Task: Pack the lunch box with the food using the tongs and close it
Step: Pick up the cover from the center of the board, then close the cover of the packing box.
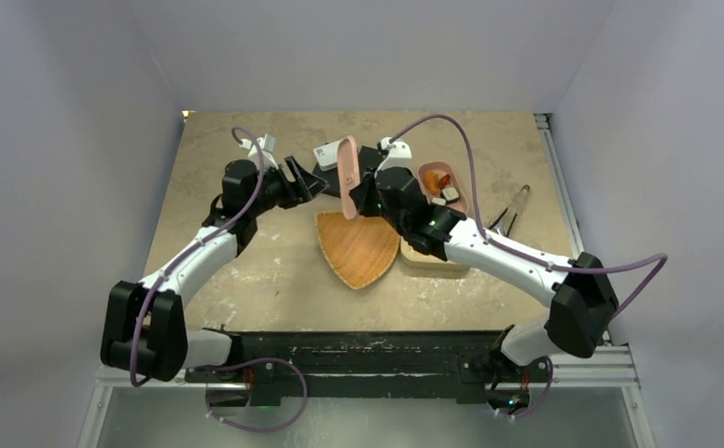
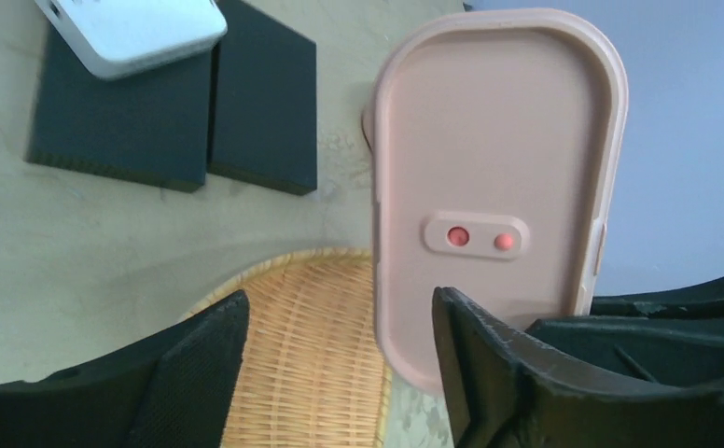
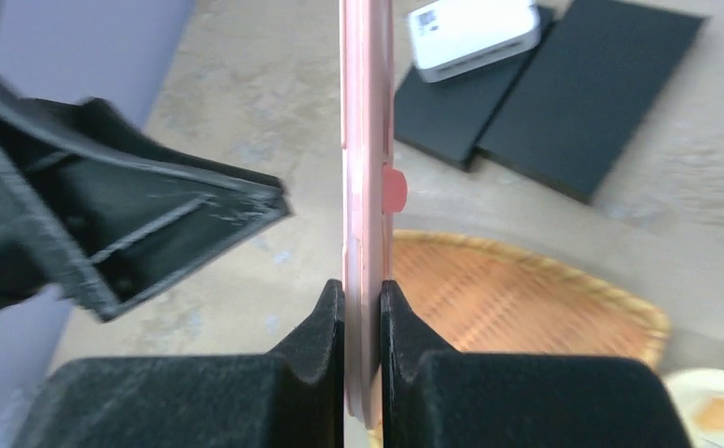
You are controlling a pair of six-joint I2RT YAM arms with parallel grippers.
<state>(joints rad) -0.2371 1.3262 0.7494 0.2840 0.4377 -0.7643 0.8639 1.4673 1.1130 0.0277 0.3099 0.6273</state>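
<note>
Packing looks finished: the food (image 1: pixel 438 179) sits in the lunch box (image 1: pixel 462 198), which lies open just to the right of the right claw (image 3: pixel 363 308), and the wicker tray (image 1: pixel 358 247) below both claws looks bare. Only the closing is left. The right claw is pinched tight on the lower edge of the pink lid (image 2: pixel 489 168), holding it upright and edge-on. The left claw (image 2: pixel 340 313) gapes wide and grips nothing, one finger just beside the lid. The tongs (image 1: pixel 512 212) lie further right, past the box. Bare desk (image 1: pixel 265 271) left of the left claw gives it room to retreat; the lid must turn flat over the box rim.
</note>
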